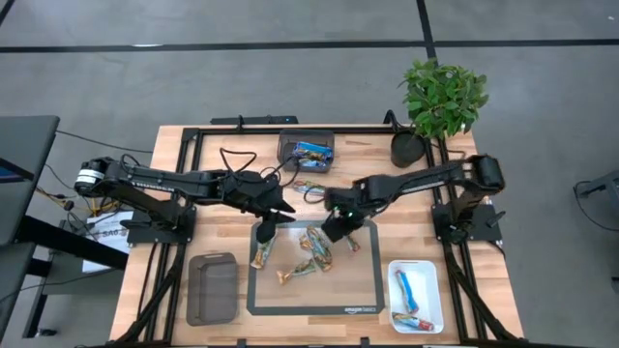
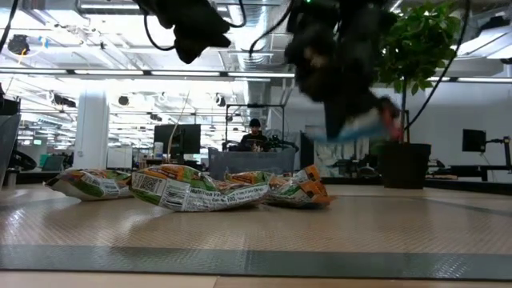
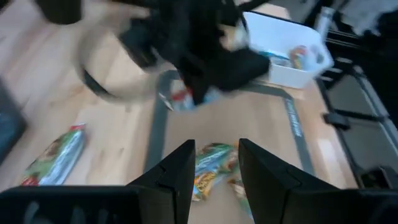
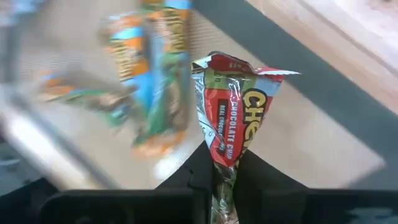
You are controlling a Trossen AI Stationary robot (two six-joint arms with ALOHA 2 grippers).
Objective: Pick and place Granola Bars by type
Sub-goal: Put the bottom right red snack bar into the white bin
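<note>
My right gripper (image 4: 222, 177) is shut on a white, red and blue granola bar (image 4: 235, 124) above the grey-bordered mat (image 1: 314, 307); it also shows in the low view (image 2: 360, 122). My left gripper (image 3: 214, 165) is open and hovers over the mat's far left part, above a brown-orange bar (image 3: 211, 167) and touching nothing. Several brown-orange bars (image 1: 311, 253) lie flat on the mat. Blue bars lie in the far dark bin (image 1: 307, 150). White, red and blue bars lie in the white tray (image 1: 416, 295). My right gripper pinches the white, red and blue bar around its middle between its two fingers. One end of the wrapper sticks out beyond the fingertips. In the low view the bar (image 2: 360, 122) is lifted clear of the mat, tilted, below the gripper.
An empty dark grey bin (image 1: 211, 287) sits near the table's near left corner. A potted plant (image 1: 442, 95) stands at the far right. Cables (image 1: 237, 159) lie on the far left of the table. A person (image 2: 254, 136) sits in the room beyond.
</note>
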